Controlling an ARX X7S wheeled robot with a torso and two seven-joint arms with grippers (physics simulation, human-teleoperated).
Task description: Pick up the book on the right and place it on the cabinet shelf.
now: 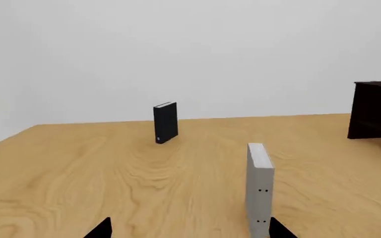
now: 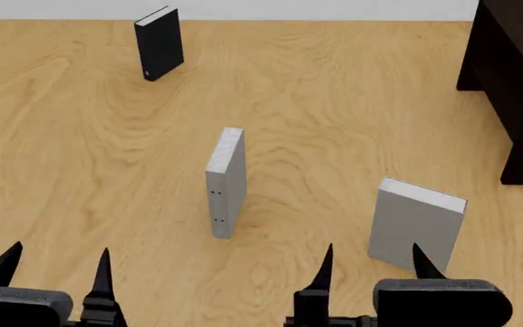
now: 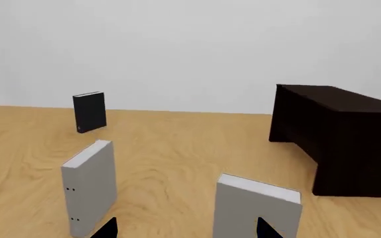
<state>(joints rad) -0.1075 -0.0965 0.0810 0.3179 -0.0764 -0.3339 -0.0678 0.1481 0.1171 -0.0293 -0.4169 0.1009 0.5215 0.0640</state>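
Head view showed the right gripper [image 2: 370, 264] spread open before the book [image 2: 416, 225]; a careless push could topple it.

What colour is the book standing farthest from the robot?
Black, with a pale top edge and a small light mark low on its spine. The head view shows it best.

black book [image 1: 166, 122] stands far off, thin grey book [image 1: 259, 188] near, dark cabinet [image 1: 378, 109] at table's [image 1: 78, 168] edge.

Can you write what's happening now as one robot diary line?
phase: approach | right end effector: open, near book | left end effector: open | cabinet: book not placed
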